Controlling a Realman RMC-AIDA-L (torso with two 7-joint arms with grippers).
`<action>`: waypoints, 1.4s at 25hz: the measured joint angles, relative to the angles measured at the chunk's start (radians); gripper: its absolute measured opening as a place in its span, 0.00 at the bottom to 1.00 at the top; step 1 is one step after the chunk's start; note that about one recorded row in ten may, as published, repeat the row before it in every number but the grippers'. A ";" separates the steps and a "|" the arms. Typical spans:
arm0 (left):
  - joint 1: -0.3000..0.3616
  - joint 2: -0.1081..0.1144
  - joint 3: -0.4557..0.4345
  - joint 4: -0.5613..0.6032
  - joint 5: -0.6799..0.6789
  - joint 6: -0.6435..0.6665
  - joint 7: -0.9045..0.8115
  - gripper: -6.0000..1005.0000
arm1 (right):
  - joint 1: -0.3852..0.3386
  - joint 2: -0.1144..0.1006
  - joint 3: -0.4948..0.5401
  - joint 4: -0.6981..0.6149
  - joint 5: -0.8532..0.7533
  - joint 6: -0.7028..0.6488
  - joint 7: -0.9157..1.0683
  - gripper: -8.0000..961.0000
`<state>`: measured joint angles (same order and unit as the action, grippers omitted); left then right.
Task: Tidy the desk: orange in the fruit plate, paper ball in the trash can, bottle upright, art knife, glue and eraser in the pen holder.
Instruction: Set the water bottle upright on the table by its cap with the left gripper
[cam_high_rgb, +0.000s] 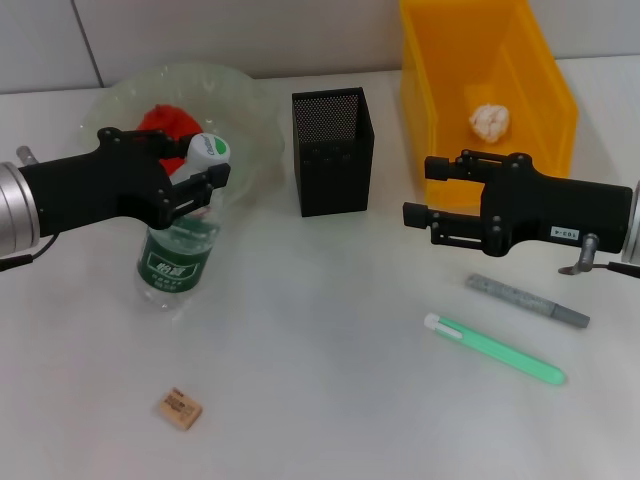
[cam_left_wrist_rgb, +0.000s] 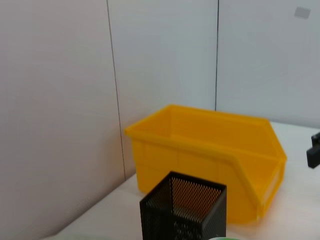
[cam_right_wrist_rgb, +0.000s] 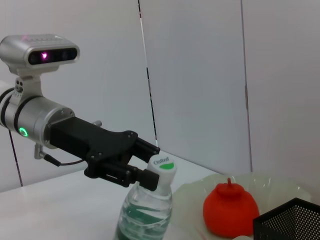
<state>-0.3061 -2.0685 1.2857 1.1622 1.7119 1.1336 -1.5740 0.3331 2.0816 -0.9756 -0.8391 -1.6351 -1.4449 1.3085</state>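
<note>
Nearest the robot, the eraser (cam_high_rgb: 178, 409) lay alone on the white desk (cam_high_rgb: 320, 400), well apart from everything else. A little farther out on the right lay the green art knife (cam_high_rgb: 495, 349) and, just beyond it, the grey glue stick (cam_high_rgb: 527, 301), both flat and untouched.

Above those two hung the right claw (cam_high_rgb: 424, 202), fingers apart and holding nothing, just in front of the yellow trash can (cam_high_rgb: 560, 110), where the paper ball (cam_high_rgb: 490, 122) already sat.

On the left, the left claw (cam_high_rgb: 203, 185) was closed on the neck of the bottle (cam_high_rgb: 178, 262), just under its white-and-green cap. The bottle was tilted in the claw's grip at the near edge of the fruit plate (cam_high_rgb: 250, 110); the right wrist view confirmed the leaning pose and the pinch at the neck. The orange (cam_right_wrist_rgb: 229, 207) rested in the plate behind it. The black mesh pen holder (cam_high_rgb: 333, 152) stood between plate and bin; nothing showed in it from these views.

The bottle step looked all but finished. The next move would call for the left claw to set the bottle upright and let go cleanly without tipping it, then for either arm to begin on the three small items.
</note>
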 joint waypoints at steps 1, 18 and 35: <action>0.007 0.000 0.000 0.000 -0.018 0.000 0.014 0.51 | 0.002 0.000 0.000 0.001 0.000 0.000 0.000 0.72; 0.026 0.004 -0.022 -0.042 -0.117 0.000 0.095 0.52 | 0.009 0.000 0.000 0.006 0.000 0.000 0.000 0.72; 0.027 0.002 -0.036 -0.063 -0.118 0.000 0.109 0.54 | 0.010 0.000 0.000 0.006 0.000 0.000 0.000 0.72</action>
<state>-0.2794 -2.0668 1.2493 1.0991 1.5939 1.1335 -1.4648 0.3436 2.0816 -0.9756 -0.8330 -1.6352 -1.4450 1.3085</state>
